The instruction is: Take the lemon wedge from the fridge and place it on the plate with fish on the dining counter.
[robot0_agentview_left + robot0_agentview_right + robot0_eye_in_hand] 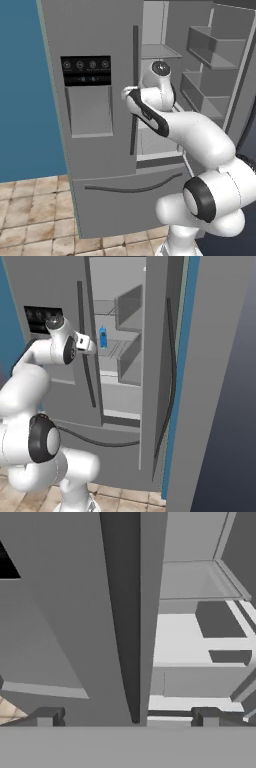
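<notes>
Gripper (127, 718) is spread wide with nothing in it, hovering right at the edge of the fridge (100, 40) where the right door hangs open. Further in there's a small blue bottle (103, 337) on a shelf. Can't spot the lemon wedge. Guessing it's light, soft and slippery, so pinch its sides gently.

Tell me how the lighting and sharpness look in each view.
Left base view: even flat light, soft shade inside the fridge, slightly soft edges. Right base view: the small blue bottle reads clearly, interior shelves pale and washed. Hand view: coarse and blurry, a dark vertical band down the middle, no glare.
</notes>
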